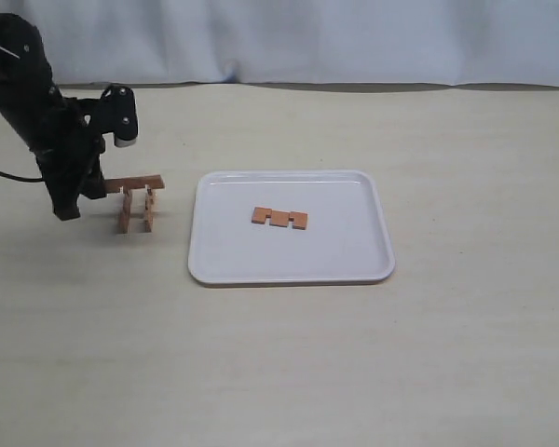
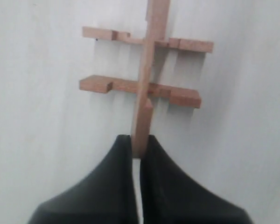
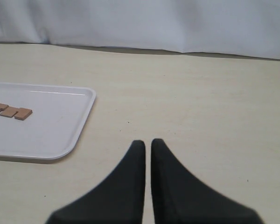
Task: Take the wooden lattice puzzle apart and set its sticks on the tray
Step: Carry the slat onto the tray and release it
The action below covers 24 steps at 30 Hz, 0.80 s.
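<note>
Currently my left gripper (image 2: 139,141) pinches one end of a reddish-brown notched wooden stick (image 2: 146,70), long axis running straight out from the fingers (image 2: 114,179), two others lying crosswise below it. Those two sticks of the small wooden lattice puzzle (image 1: 137,205) are at the table (image 1: 289,372), whether touching it or not I cannot tell, just left of the large white rectangular tray (image 1: 349,247), where one loose stick (image 1: 279,218) lies flat. My right gripper (image 3: 148,142): closed, empty, beyond the tray.

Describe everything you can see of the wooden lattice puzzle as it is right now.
The wooden lattice puzzle is reddish-brown bare wood, made of three flat notched sticks: one is lifted off two parallel ones, out of their notches. The left gripper is shut on the lifted stick's end, holding it level, the other two beneath. It is beside the tray, apart from it, over the table; whether it touches the table I cannot tell.
</note>
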Each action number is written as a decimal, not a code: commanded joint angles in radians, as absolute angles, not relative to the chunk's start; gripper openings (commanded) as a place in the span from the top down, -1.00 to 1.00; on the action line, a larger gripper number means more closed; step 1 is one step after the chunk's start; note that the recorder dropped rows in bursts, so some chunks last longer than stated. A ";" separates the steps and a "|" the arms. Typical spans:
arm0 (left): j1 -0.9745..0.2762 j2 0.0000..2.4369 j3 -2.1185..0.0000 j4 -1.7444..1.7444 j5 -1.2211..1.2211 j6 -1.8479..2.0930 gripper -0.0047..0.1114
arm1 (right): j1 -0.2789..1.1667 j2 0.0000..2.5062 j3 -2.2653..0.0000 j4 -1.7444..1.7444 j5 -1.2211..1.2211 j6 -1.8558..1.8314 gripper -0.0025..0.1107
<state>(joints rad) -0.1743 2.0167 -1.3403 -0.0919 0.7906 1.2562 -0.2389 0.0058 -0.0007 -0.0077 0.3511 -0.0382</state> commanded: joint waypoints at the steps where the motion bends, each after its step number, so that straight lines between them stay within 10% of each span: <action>1: -0.175 1.975 -1.339 -0.232 0.745 1.260 0.92 | -0.243 0.000 0.000 -0.008 0.342 -0.038 0.88; 17: -0.576 2.112 -1.339 -0.508 0.362 1.505 0.90 | -0.243 0.000 0.000 -0.008 0.342 -0.038 0.88; 24: -0.578 2.115 -1.339 -0.508 0.346 1.502 0.42 | -0.243 0.000 0.000 -0.008 0.342 -0.038 0.88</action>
